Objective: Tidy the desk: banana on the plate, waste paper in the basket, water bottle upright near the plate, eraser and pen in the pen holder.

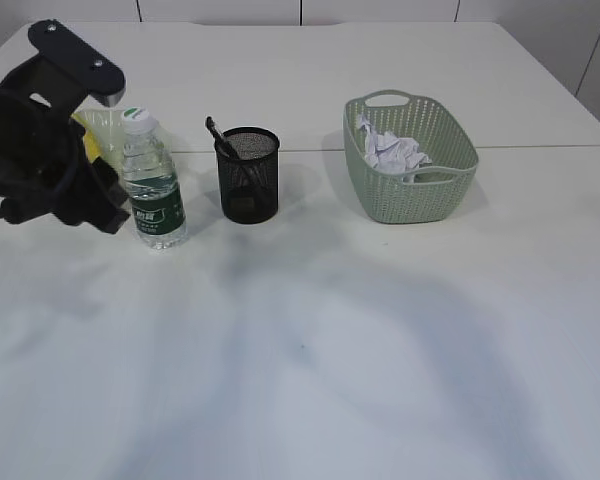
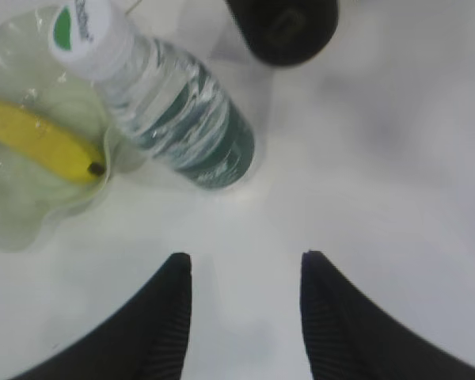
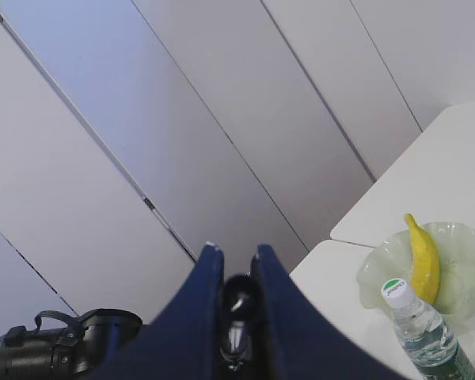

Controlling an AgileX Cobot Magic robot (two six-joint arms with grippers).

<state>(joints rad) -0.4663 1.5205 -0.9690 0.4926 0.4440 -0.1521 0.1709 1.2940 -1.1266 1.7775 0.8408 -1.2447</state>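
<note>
Toward the table [image 1: 310, 350] left edge: water bottle [image 1: 153, 180] upright, white cap on top, just beside the plate [image 1: 98, 128], which sits behind it, closer to the far left corner. In the left wrist view, banana [image 2: 43, 138] lying in the plate, dark tip near the ruffled rim by the bottle's base. Right of the bottle, apart from it, pen holder [image 1: 248, 174] standing, a dark pen [image 1: 220, 137] sticking out of the top at a slant. Eraser not discernible through the mesh. Further toward the right edge, basket [image 1: 410, 156] with the waste paper [image 1: 392, 151] inside, near the seam between the tables.

Left pincer [image 2: 245, 273] hanging over bare table just in front and to the left of the bottle, fingers parted about halfway, nothing between them. Right pincer [image 3: 237, 265] raised off the table, aimed at the wall panels, fingers drawn narrow and nearly touching, holding nothing.
</note>
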